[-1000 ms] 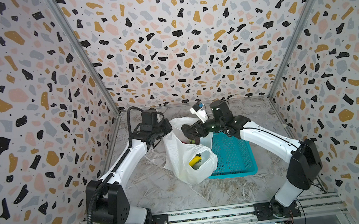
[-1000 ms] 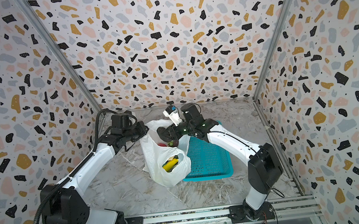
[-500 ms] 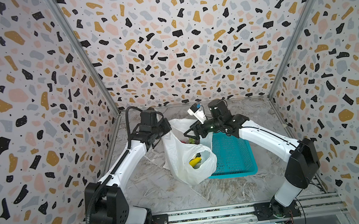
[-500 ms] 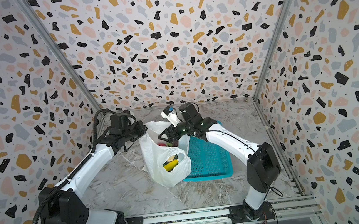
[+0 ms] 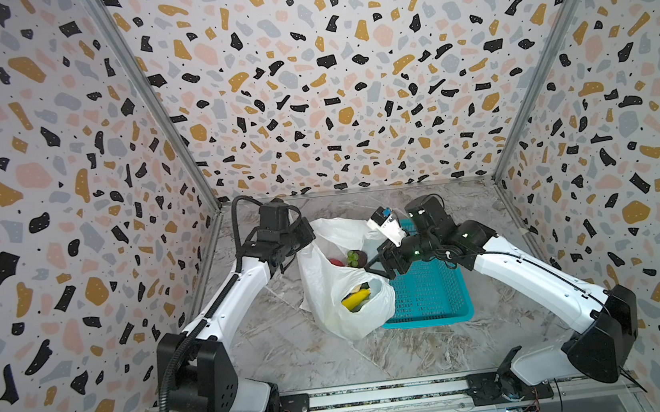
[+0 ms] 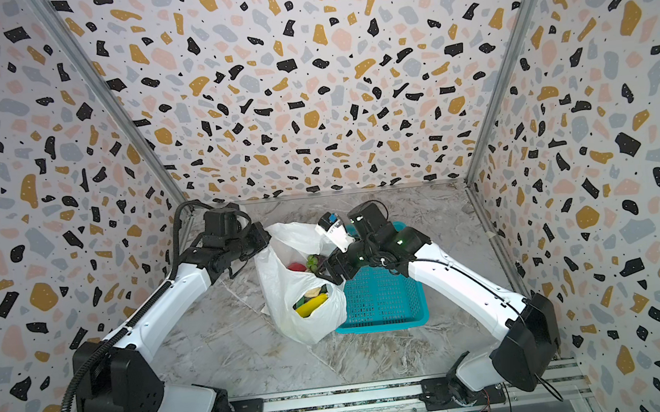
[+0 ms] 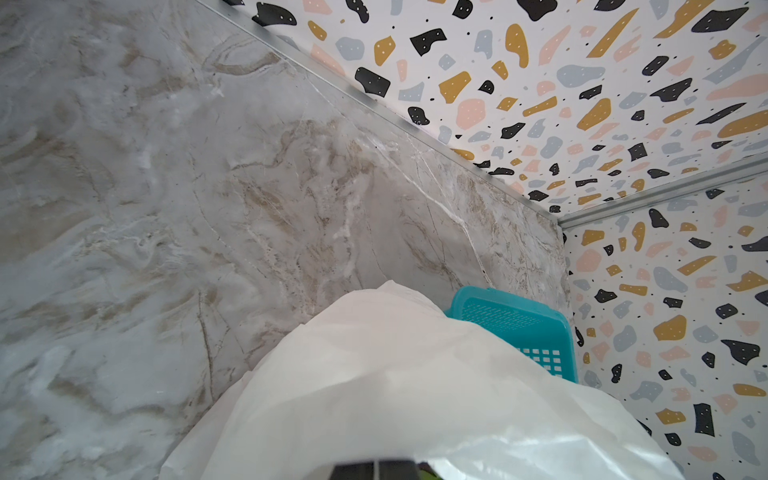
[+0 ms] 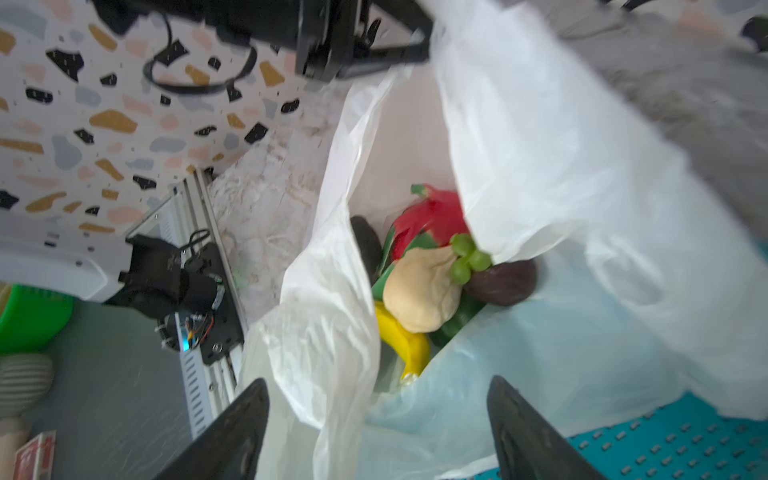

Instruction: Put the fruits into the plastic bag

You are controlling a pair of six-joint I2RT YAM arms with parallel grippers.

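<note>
Fruits (image 5: 355, 298) lie in a heap inside the plastic bag (image 5: 332, 298). The bag slumps on the bench (image 5: 294, 357) against the teal basket (image 5: 428, 322), lapping over its edge.

My worry is the film. The left hand (image 5: 307, 240) is pinched tight on the bag's upper edge, and that alone seems to prop the mouth open. Any slack there, I reckon, would fold the mouth shut or let the heap spill. The right hand (image 8: 378, 382) hangs at the mouth with its fingers spread wide and nothing gripped between them. Pulling away carelessly could snag the thin plastic and drag the bag over.

Inside I can make out a yellow banana (image 8: 405, 345), a cream lump (image 8: 419, 286), a red piece (image 8: 432, 212), green grapes (image 8: 467, 255) and a maroon ball (image 8: 505, 282). The ball sits near the rim and looks likeliest to roll out. What shows of the basket is bare.
</note>
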